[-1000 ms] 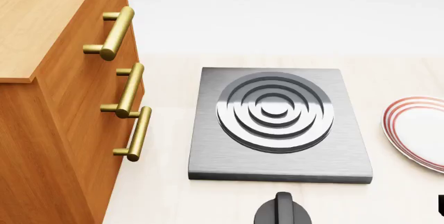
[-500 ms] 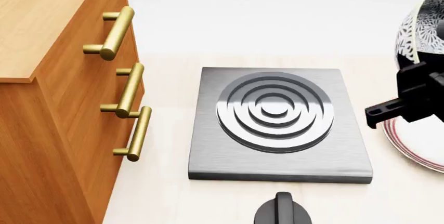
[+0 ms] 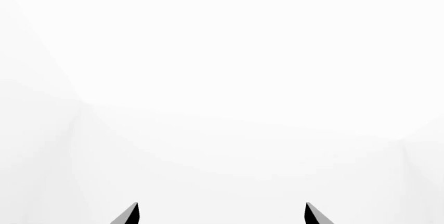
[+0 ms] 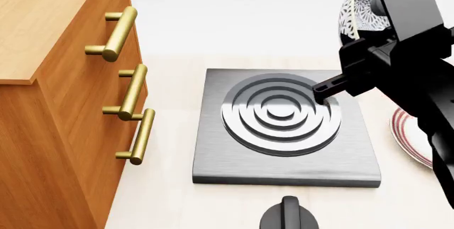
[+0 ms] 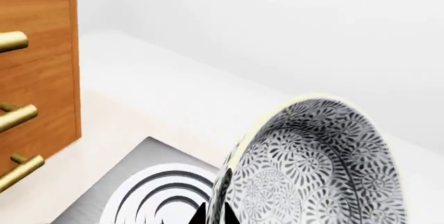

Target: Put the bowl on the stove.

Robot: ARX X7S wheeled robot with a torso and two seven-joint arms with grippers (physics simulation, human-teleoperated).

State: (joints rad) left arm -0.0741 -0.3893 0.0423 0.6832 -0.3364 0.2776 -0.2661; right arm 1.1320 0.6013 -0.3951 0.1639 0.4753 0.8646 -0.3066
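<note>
The bowl (image 4: 356, 10), white with a fine grey pattern, hangs tilted on its side in the air above the far right part of the stove (image 4: 212, 161). My right gripper (image 4: 360, 47) is shut on the bowl's rim. In the right wrist view its two fingertips (image 5: 213, 216) pinch the rim, with the bowl's patterned inside (image 5: 312, 172) beside them and the stove's burner rings (image 5: 156, 195) below. The stove is a flat dark grey slab with nothing on it. My left gripper (image 3: 222, 214) is open, holds nothing and faces blank white; it does not show in the head view.
A wooden drawer cabinet (image 4: 64, 112) with brass handles (image 4: 120, 32) stands close to the stove's left side. A small black knob (image 4: 287, 215) sits in front of the stove. A flat white plate with red rim rings (image 4: 405, 133) lies to its right, partly behind my right arm.
My right arm has carried the bowl leftward and upward from the view's right edge to above the stove's far right part. Two seconds ago neither showed.
</note>
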